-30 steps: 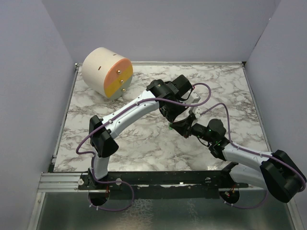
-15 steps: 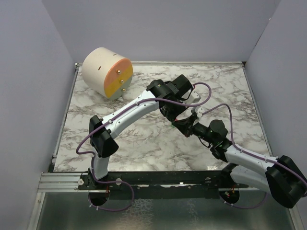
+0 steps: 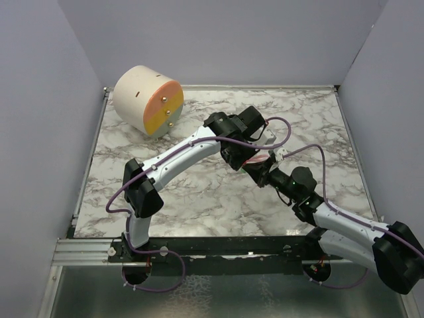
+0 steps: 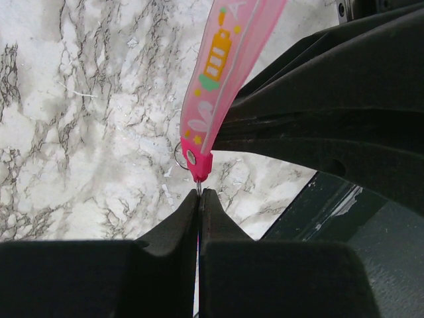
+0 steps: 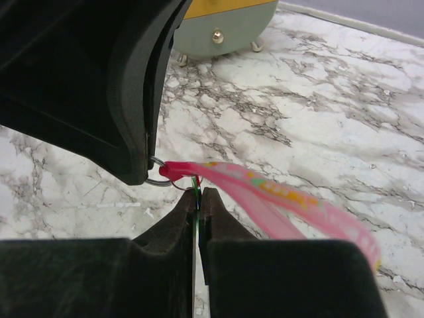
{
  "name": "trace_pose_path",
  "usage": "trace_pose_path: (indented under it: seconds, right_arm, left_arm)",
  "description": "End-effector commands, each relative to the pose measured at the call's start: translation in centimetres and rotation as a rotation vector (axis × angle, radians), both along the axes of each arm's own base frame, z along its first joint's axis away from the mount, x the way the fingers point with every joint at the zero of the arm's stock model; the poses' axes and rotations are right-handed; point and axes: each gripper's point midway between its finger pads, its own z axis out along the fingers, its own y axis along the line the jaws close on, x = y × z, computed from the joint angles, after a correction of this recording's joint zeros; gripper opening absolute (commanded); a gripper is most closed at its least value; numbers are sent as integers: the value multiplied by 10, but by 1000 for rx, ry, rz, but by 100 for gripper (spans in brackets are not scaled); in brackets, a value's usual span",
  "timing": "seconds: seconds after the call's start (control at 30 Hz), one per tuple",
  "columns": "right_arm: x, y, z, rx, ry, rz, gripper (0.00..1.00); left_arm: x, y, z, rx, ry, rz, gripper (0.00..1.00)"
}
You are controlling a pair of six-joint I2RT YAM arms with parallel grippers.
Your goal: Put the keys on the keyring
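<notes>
My right gripper [image 5: 199, 197] has just pinched shut on the green key [image 5: 195, 184], bringing it up to the keyring [image 5: 158, 178] that my left gripper [image 4: 199, 198] holds clamped, so threading looks next.

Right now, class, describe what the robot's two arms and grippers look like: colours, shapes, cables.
The left arm and right arm have white tubular links between bulky black joint housings. A purple cable loops along each. The left gripper and right gripper have matte black fingers tapering to wedge tips.

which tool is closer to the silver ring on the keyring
Left: the left tool is shut on the silver ring itself. The right tool sits just beside it, shut on the green key.
</notes>
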Motion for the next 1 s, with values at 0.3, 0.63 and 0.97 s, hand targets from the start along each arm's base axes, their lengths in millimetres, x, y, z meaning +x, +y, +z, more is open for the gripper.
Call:
trace_pose_path:
  seconds: [0.3,0.63,0.97]
  right_arm:
    - [8,-10,10,13,-42,-69,1]
    - [5,-9,11,11,-49,-52,1]
    - [-7,4,12,-7,-82,58,1]
  left_arm:
    - [-15,9,11,2,16,-19,0]
    - [-7,7,17,-6,-21,0,0]
    - [6,2,32,-32,-87,27,0]
